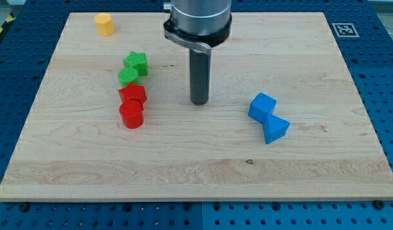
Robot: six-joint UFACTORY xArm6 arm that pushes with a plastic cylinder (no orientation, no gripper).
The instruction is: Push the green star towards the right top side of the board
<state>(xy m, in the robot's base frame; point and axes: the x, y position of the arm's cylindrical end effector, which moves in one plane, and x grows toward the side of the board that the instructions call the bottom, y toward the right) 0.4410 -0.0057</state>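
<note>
The green star (137, 62) lies left of the board's middle, touching a green round block (127, 76) just below it. My tip (199, 102) rests on the board near its middle, to the right of and a little below the green star, well apart from it. A red star-like block (133, 94) and a red cylinder (131, 115) sit below the green blocks in the same column.
A yellow block (105, 24) sits near the board's top left corner. A blue cube and a blue triangle, touching each other, lie right of my tip. The wooden board (311, 51) rests on a blue perforated table, with a tag marker (343, 29) off its top right corner.
</note>
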